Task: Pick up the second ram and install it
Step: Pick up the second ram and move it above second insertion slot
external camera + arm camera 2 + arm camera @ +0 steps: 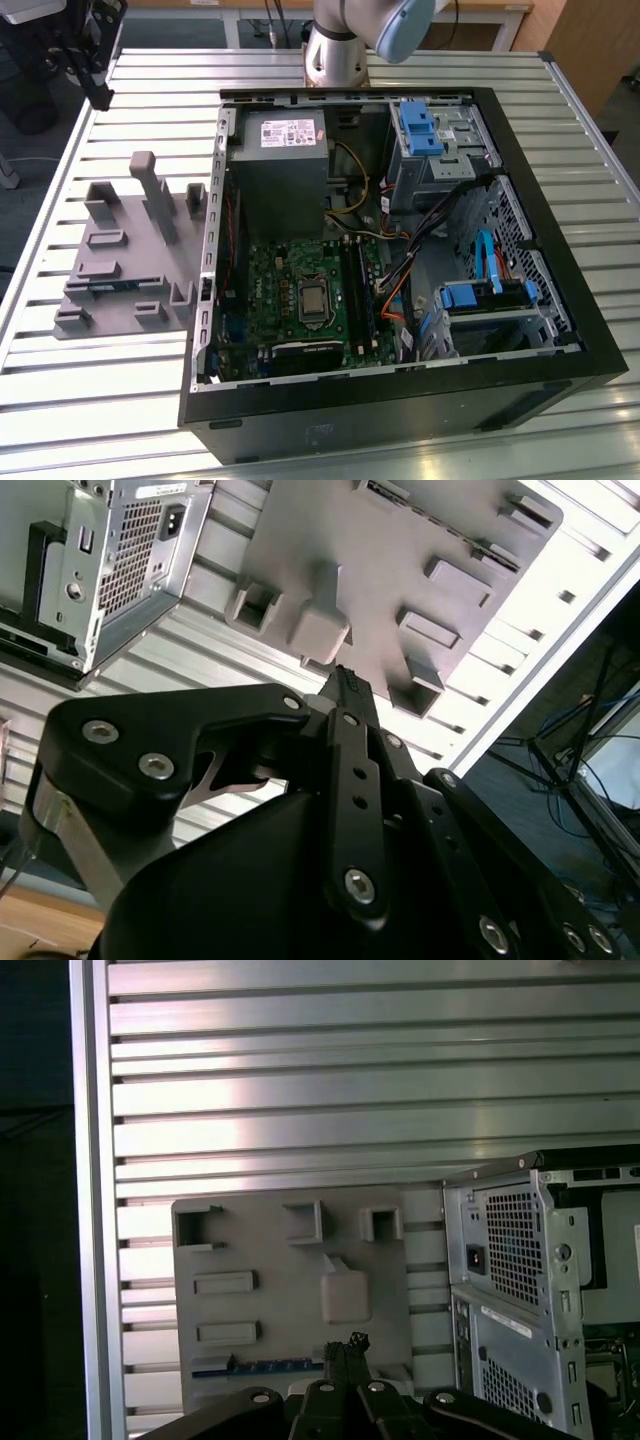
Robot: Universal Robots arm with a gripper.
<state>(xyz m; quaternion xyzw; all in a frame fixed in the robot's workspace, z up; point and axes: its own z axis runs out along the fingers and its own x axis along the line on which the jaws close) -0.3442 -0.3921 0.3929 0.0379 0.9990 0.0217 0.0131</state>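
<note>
step: approach, second ram (265, 1367) not grabbed yet
ram: on edge in the grey tray (290, 1260) on the desk (300, 1080)
tool (345, 1345): hovering above, pressed together, empty
next, I guess: needs spreading and squaring to the stick

Beneath the jaws, the fixture tray (280, 1290) lies on the slatted surface (300, 1080). The second ram (265, 1366) sits in a tray slot well below and to one side of the jaws. On their opposite side the open computer case (520, 1260) stands against the tray, with the motherboard (300, 290) flat inside.
</note>
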